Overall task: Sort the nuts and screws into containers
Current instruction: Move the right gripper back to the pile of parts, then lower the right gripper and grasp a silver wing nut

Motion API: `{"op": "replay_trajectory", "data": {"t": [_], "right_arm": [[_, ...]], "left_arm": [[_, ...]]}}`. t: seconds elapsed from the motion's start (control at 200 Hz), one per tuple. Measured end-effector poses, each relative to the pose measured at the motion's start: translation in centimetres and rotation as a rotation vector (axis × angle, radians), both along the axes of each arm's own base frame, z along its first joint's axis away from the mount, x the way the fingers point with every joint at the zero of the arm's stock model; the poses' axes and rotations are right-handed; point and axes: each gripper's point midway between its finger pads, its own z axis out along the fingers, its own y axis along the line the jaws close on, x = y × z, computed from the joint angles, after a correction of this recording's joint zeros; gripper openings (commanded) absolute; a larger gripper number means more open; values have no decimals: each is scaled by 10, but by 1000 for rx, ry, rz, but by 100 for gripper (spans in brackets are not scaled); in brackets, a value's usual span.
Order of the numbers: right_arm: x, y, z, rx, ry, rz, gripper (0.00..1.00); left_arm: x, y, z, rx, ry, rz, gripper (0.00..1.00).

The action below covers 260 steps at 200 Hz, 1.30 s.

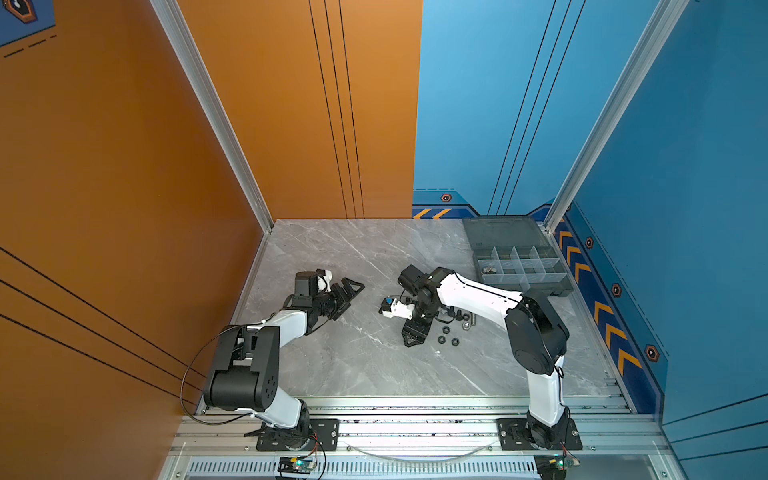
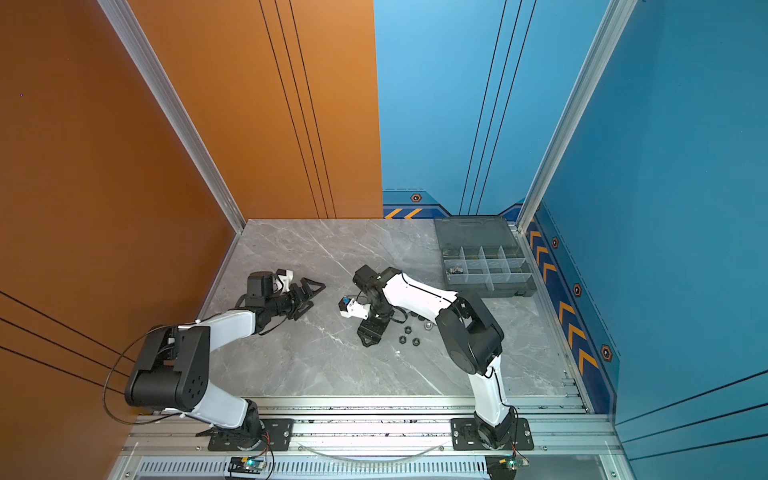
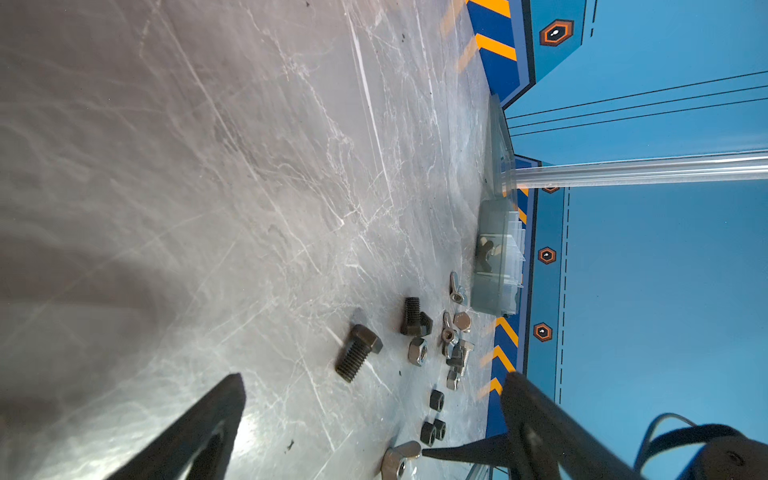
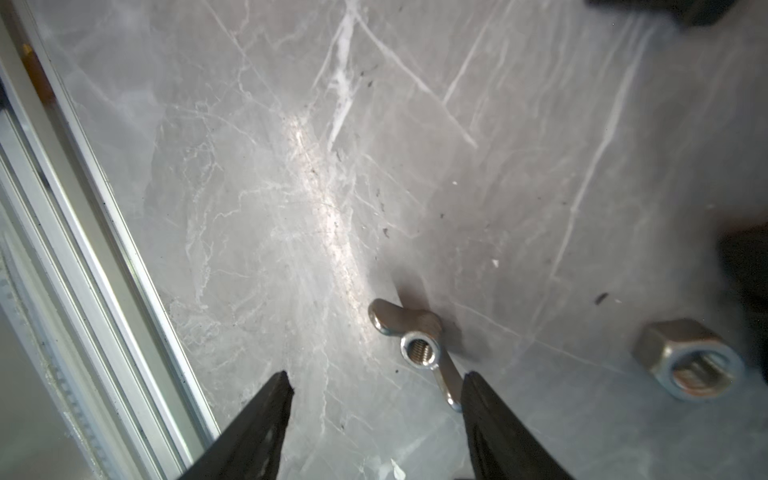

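Note:
Loose screws [image 1: 459, 316] and black nuts [image 1: 445, 330] lie on the marble table right of centre. My right gripper [image 1: 410, 343] points down at the table just left of this pile. In the right wrist view its jaws [image 4: 376, 386] stand open, and a silver wing nut [image 4: 409, 332] lies flat on the table below them; nothing is held. A silver hex nut [image 4: 690, 361] lies off to the side. My left gripper [image 1: 353, 291] hovers wide open and empty left of centre. Its wrist view shows black screws [image 3: 357, 351], black nuts [image 3: 432, 432] and the wing nut [image 3: 401, 457].
The smoky-grey organizer box [image 1: 557, 286] with its containers stands at the back right, lid [image 1: 503, 232] laid open behind it. Wing nuts [image 1: 490, 270] lie in its near-left compartment. An aluminium rail [image 4: 104, 249] borders the table's front edge. Orange and blue walls enclose the table.

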Motion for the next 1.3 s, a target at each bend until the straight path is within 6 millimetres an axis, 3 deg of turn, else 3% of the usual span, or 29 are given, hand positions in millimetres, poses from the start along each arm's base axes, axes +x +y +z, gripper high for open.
{"op": "replay_trajectory", "data": {"t": [0.27, 0.631, 1.301], "right_arm": [[-6, 3, -13, -25, 18, 16, 68], [7, 9, -16, -21, -54, 19, 65], [10, 7, -25, -31, -73, 10, 43]], "left_arm": [[-2, 3, 3, -1, -8, 8, 98], [-2, 3, 2, -2, -6, 8, 98], [-4, 3, 0, -1, -2, 8, 98]]}}
